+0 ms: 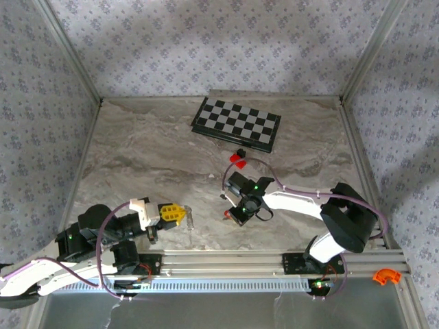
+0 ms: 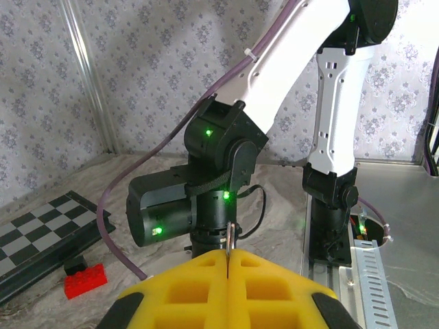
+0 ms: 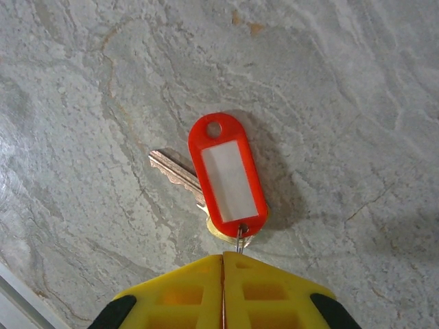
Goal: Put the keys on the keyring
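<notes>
Pinching the keyring [image 2: 231, 236] in closed jaws, the left gripper [image 2: 227, 255] sits at the table's [image 1: 137, 151] near left. Further right, the right gripper [image 3: 223, 260] is closing on the red-tagged key's [image 3: 228, 175] wire loop, the key lying flat on the marble.

Yellow-fingered left gripper [image 2: 228, 255] held level, right gripper [image 3: 223, 259] pointed straight down, the left pinched closed and the right closing, this side of the black-and-white chessboard [image 1: 236, 123].

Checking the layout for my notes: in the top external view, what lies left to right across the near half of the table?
The left gripper → keyring at its tips → red-tagged key → right arm's base → orange part.
</notes>
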Controlling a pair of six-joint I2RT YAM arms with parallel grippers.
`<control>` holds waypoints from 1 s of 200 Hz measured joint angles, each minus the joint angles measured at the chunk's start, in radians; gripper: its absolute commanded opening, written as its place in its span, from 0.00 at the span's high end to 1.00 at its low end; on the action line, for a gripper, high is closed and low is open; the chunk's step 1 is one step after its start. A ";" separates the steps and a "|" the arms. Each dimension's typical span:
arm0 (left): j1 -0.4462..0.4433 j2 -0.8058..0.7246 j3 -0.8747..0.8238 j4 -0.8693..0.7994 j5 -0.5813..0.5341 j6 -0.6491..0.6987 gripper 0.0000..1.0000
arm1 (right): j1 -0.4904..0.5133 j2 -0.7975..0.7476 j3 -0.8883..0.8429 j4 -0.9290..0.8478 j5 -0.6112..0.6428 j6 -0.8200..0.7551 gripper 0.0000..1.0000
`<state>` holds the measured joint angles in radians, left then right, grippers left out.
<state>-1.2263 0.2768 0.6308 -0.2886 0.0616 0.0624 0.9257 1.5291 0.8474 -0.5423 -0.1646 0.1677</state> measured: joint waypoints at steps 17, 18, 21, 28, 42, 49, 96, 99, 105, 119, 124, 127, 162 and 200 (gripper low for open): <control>0.000 0.000 0.000 0.000 0.000 0.000 1.00 | 0.000 0.000 -0.008 0.000 0.000 0.000 0.91; 0.000 0.000 0.000 0.000 0.000 0.000 1.00 | 0.000 0.000 -0.008 0.000 0.000 0.000 0.92; 0.000 0.000 0.000 0.000 0.000 0.000 1.00 | 0.000 0.000 -0.010 0.000 0.000 0.000 0.92; 0.000 0.000 0.000 0.000 0.000 0.000 1.00 | 0.000 0.000 -0.013 0.000 0.000 0.001 0.92; 0.000 0.000 0.000 0.000 0.000 0.000 1.00 | 0.000 0.000 -0.019 -0.001 0.000 0.004 0.94; 0.000 0.000 0.000 0.000 0.000 0.000 1.00 | 0.000 0.000 -0.022 0.000 0.000 0.007 0.94; 0.000 0.000 0.000 0.000 0.000 0.000 1.00 | 0.007 0.000 -0.042 0.007 0.000 0.027 0.95; 0.000 0.000 0.000 0.000 0.000 0.000 1.00 | 0.009 0.000 -0.044 0.010 0.000 0.028 0.95; 0.000 -0.001 0.000 0.000 0.000 0.000 1.00 | 0.011 0.000 -0.048 0.014 0.000 0.031 0.95; 0.000 -0.001 0.000 0.000 0.000 0.000 1.00 | 0.017 0.000 -0.058 0.026 -0.003 0.039 0.95; 0.000 -0.001 0.000 0.000 0.000 0.000 1.00 | 0.019 0.000 -0.061 0.028 -0.004 0.042 0.95; 0.000 -0.001 0.000 0.000 0.000 0.000 1.00 | 0.020 0.000 -0.062 0.029 -0.005 0.043 0.95; 0.000 -0.001 0.000 0.000 0.000 0.000 1.00 | 0.024 -0.008 -0.064 0.032 -0.006 0.057 0.78; 0.000 -0.001 0.000 0.000 0.000 0.000 1.00 | 0.017 -0.077 -0.039 -0.026 -0.007 0.064 0.60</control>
<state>-1.2263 0.2756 0.6308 -0.2886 0.0620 0.0624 0.9428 1.4521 0.8085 -0.5682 -0.1715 0.2321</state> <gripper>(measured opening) 0.052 0.368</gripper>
